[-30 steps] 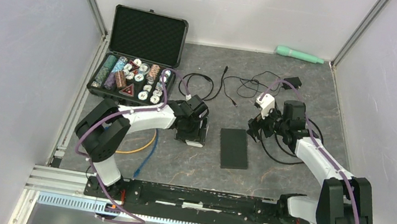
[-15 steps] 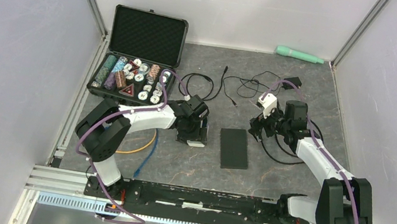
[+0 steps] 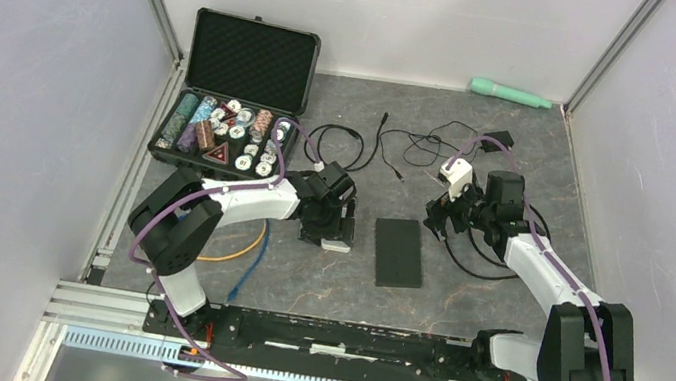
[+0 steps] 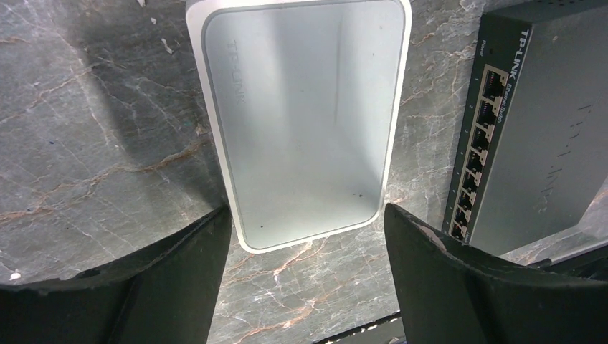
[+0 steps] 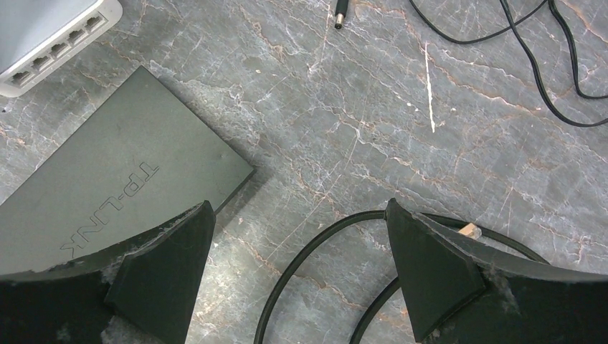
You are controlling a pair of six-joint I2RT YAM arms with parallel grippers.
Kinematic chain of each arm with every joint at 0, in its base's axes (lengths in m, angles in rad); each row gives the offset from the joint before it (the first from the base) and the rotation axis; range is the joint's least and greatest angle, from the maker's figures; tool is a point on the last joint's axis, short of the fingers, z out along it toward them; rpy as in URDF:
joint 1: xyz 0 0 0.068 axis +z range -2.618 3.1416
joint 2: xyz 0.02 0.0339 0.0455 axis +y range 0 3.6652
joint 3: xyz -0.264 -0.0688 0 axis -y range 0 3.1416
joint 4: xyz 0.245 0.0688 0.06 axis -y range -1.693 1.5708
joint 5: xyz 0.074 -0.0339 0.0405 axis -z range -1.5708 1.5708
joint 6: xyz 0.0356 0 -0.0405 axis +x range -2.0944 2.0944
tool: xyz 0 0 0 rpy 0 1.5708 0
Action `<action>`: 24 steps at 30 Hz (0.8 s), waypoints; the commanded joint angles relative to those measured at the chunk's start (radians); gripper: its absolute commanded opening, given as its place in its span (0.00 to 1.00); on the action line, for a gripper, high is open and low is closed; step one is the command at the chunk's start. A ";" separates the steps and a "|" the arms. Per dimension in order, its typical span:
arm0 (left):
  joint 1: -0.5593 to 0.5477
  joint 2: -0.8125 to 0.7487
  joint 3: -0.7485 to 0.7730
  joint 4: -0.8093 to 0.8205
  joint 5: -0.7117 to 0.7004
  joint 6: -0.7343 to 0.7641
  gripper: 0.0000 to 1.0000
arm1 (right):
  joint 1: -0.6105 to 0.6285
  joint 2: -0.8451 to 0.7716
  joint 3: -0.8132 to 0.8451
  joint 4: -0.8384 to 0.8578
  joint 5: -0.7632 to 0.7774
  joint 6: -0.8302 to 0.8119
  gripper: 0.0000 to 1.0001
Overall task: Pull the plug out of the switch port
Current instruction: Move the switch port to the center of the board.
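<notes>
black switch (image 4: 545, 129) cropped left, white switch (image 5: 43, 36) cropped top-left

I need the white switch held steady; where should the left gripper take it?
By its two long sides, coming straight down from above: the white switch lies flat, and the open left gripper has its jaws standing just wider than its short width.

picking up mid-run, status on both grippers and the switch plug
Left gripper open, straddling white switch. Right gripper open, black cable beneath. No plug seen in dark switch ports in view.
</notes>
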 commanded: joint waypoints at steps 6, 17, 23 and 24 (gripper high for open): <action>-0.017 0.073 -0.048 -0.010 0.019 0.025 0.97 | -0.005 -0.025 0.006 0.037 -0.020 0.000 0.97; 0.027 -0.156 0.093 -0.052 -0.230 0.249 1.00 | -0.030 -0.106 0.121 0.032 0.068 0.097 0.98; 0.132 -0.304 0.128 0.047 -0.272 0.383 1.00 | -0.032 -0.113 0.249 -0.033 0.099 0.143 0.98; 0.140 -0.321 0.146 0.053 -0.300 0.424 1.00 | -0.032 -0.108 0.275 -0.044 0.105 0.153 0.98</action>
